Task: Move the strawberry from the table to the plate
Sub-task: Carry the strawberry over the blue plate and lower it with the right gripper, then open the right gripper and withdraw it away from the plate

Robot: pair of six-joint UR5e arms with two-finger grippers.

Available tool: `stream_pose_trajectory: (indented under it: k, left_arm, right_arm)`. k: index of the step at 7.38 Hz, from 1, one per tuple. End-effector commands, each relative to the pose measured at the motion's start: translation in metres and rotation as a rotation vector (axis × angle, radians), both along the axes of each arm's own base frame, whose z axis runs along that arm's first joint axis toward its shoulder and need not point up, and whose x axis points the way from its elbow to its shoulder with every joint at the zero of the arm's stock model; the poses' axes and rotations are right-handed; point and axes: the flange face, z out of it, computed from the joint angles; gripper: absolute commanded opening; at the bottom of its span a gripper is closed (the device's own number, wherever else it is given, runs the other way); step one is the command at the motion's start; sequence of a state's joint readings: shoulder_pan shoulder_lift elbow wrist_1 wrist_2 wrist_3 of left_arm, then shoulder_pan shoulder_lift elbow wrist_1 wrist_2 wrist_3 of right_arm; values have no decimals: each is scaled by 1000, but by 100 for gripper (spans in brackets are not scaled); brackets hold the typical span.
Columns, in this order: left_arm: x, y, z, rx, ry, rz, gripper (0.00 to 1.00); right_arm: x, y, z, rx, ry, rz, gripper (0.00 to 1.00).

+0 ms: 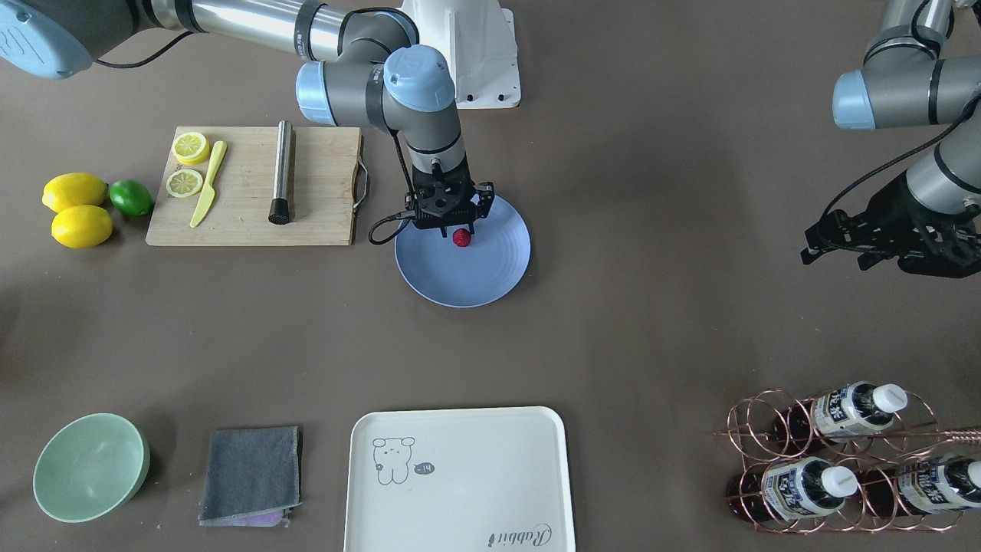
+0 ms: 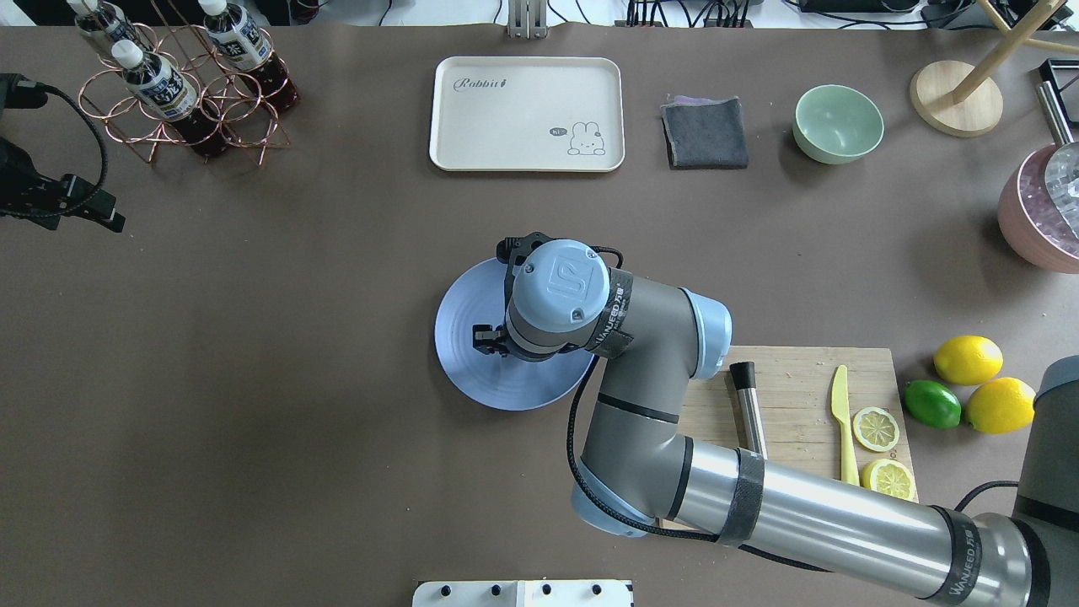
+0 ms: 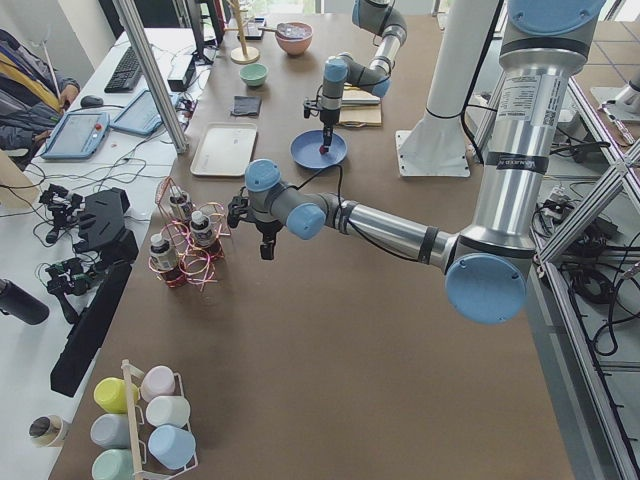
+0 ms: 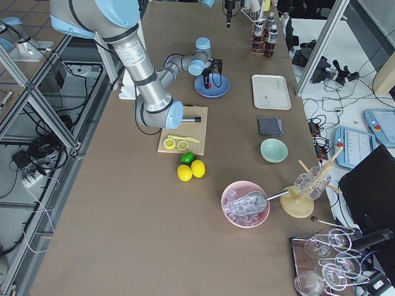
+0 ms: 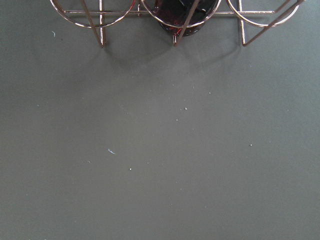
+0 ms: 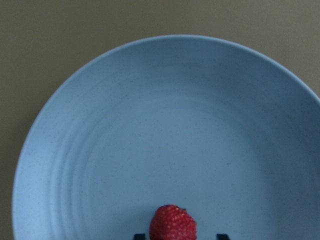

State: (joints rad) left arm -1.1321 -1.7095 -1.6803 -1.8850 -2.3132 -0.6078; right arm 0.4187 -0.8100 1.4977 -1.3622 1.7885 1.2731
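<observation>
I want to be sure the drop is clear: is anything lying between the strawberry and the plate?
Nothing visible does. The strawberry is at the tips of the right gripper, directly over the plate, whose blue surface is bare around it. The cutting board lies off to one side.

strawberry: hidden overhead by right arm | bottom cropped, wrist view
</observation>
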Motion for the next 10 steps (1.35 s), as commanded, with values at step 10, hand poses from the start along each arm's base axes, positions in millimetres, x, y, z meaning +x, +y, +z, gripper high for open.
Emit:
stream_pose_trajectory:
  k: [10]
  left_arm:
    - [-205,8,30,76,-154,121,97]
  right_arm:
    - [608,-144,350,71,193,-271,100]
